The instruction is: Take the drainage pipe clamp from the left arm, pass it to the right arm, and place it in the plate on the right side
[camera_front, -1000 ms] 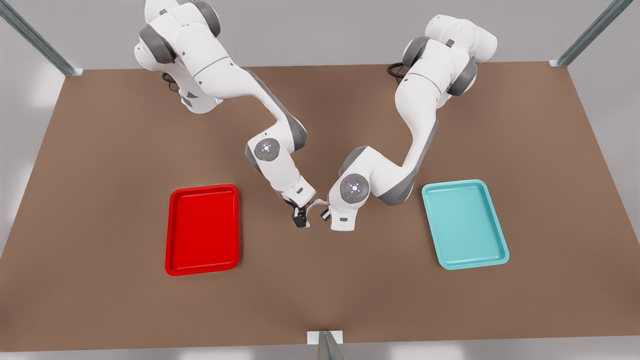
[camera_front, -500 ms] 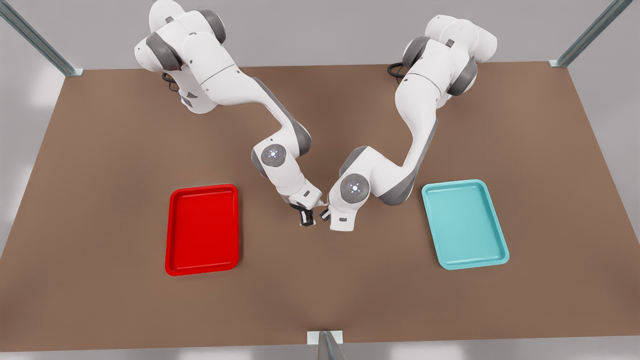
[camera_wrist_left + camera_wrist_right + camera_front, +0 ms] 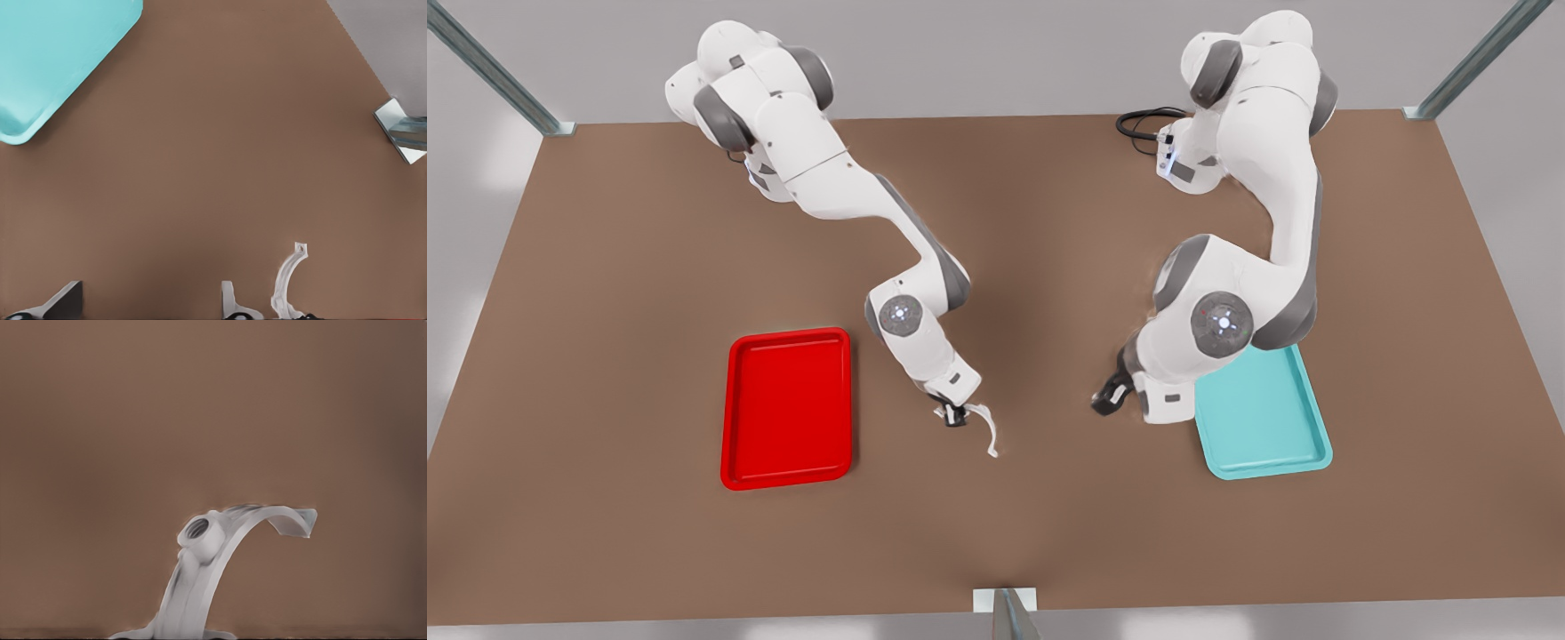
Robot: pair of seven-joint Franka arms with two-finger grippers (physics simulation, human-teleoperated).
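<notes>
The right arm (image 3: 845, 191), on the front view's left, reaches down toward the middle of the table (image 3: 996, 533) and holds its pincer (image 3: 958, 416) closed on one end of the drainage pipe clamp (image 3: 987, 431). The white arch sticks out from the fingertips toward the table's front edge, its free foot low over the brown surface; whether it touches cannot be told. In the right wrist view the clamp curves up out of the grip, with a small round boss on its side. It is just beside the plate (image 3: 787, 409), which lies flat between it and the table's edge on the front view's left, but apart from it. The left arm (image 3: 1258, 178) is folded over the teal tray (image 3: 1267, 444) on the front view's right, its wrist over that tray's inner corner. The left pincer (image 3: 1110, 402) is well apart from the clamp, holds nothing, and its fingers (image 3: 65, 300) stand spread wide.
</notes>
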